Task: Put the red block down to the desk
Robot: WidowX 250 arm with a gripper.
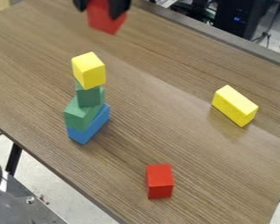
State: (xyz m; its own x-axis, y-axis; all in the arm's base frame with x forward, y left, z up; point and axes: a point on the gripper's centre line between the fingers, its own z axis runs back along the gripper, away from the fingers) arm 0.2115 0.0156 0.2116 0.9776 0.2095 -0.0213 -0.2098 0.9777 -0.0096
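There are two red blocks (160, 181), two yellow blocks (235, 106), two green blocks (91, 97) and also one blue block (92, 129), so all together the number of the blocks is seven.

A solid red, angular block (107, 21) is hanging, apparently at a tilt, over the far part of the brown, wood-grained desk (166, 87). The black two-finger gripper (100, 8) is holding it, with the block's lower end showing below.
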